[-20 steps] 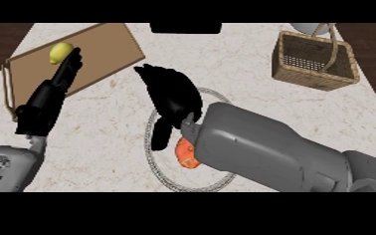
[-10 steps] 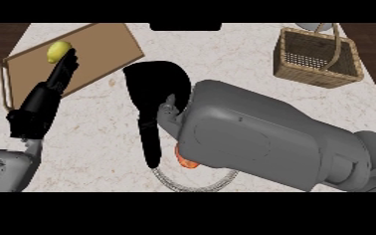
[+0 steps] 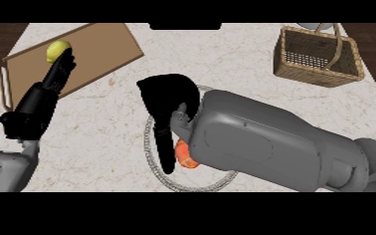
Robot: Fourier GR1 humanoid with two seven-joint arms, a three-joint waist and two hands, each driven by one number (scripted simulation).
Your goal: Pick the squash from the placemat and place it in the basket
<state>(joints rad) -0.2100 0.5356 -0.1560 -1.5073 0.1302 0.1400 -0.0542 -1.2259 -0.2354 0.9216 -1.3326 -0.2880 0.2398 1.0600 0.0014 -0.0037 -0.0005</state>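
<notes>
The yellow lemon [image 3: 56,50] lies on the brown cutting board at the far left. My left hand [image 3: 46,95] stretches up over the cutting board's near edge with straight fingers, and their tips [image 3: 66,58] reach the lemon's lower right side; it is open. My right hand [image 3: 169,97] hangs in the middle of the view, above the counter, thumb pointing down and holding nothing. The wicker basket [image 3: 317,58] with its arched handle stands at the far right, apart from both hands.
A round placemat [image 3: 192,184] lies under my right forearm, mostly hidden by it. An orange item [image 3: 186,160] rests on it beside the arm. A pale object [image 3: 317,26] peeks out behind the basket. Bare counter shows between cutting board and basket.
My right forearm has come closer and larger in view, covering more of the placemat; its hand has turned so the thumb hangs down. The left hand has stayed by the lemon.
</notes>
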